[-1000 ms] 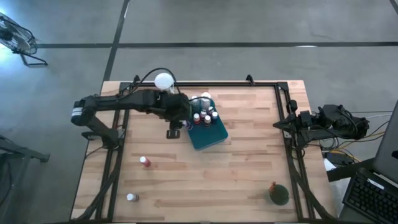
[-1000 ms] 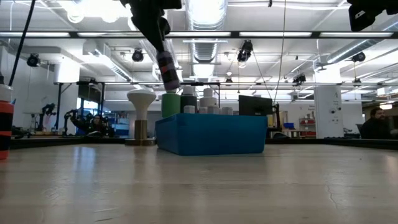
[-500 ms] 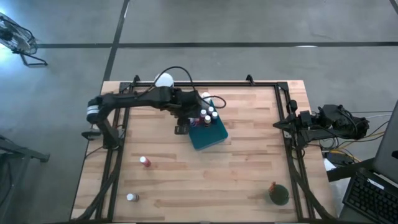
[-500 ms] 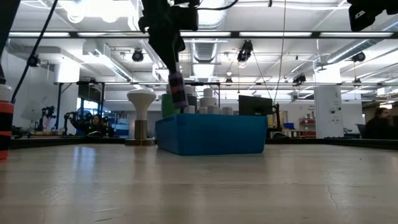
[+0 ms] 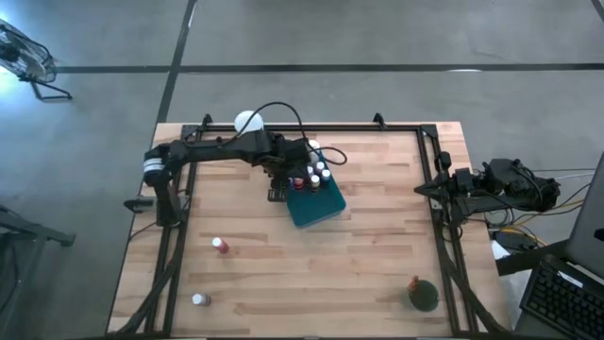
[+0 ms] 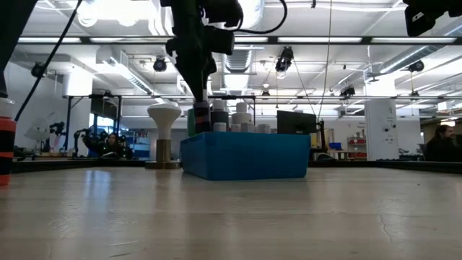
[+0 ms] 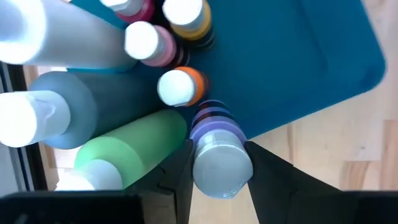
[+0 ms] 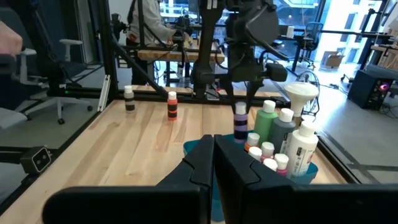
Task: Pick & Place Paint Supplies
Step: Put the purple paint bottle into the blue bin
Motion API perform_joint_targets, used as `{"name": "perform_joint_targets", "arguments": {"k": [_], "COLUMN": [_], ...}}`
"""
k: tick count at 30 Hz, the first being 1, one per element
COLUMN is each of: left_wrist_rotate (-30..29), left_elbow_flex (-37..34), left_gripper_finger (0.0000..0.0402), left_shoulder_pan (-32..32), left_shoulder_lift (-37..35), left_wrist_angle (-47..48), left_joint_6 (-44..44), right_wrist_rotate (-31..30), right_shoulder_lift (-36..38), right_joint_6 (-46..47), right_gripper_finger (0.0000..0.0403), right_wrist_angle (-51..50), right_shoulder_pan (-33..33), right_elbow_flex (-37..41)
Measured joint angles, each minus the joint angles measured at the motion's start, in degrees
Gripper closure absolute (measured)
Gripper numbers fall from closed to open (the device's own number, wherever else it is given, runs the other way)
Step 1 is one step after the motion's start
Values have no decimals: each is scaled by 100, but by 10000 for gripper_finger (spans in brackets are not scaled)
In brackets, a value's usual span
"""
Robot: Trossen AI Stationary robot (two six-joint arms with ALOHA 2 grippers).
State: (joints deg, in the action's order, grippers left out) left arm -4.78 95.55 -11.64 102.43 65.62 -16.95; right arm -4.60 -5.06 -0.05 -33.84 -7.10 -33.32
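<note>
Jaws of the left gripper point(image 7: 219, 163) clamp a purple bottle point(image 7: 214, 158) just above the blue tray point(image 7: 292, 68); right gripper point(image 8: 213, 163) closed.

No text, label, brand, number or sign can be read in any of the views. The bottles point(image 7: 168, 87) standing in the tray point(image 7: 292, 56) carry no lettering that can be made out, and nothing legible is seen on the counter point(image 5: 377, 255) or in the room behind it.
</note>
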Motion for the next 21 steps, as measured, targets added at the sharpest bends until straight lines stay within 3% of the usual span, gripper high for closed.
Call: {"name": "perform_joint_targets", "arguments": {"k": [8, 21], "left_wrist_rotate": [4, 25], "left_elbow_flex": [-20, -116], "left_gripper_finger": [275, 275], "left_shoulder_pan": [-68, -3], "left_shoulder_lift": [177, 162], "left_wrist_angle": [-20, 45], "left_joint_6": [-103, 1400], "right_wrist_rotate": [2, 1], "right_shoulder_lift": [0, -2], "right_joint_6": [0, 0], "right_gripper_finger": [394, 394], "right_wrist_angle": [2, 0], "right_shoulder_pan": [-1, 0], "right_elbow_flex": [0, 0]}}
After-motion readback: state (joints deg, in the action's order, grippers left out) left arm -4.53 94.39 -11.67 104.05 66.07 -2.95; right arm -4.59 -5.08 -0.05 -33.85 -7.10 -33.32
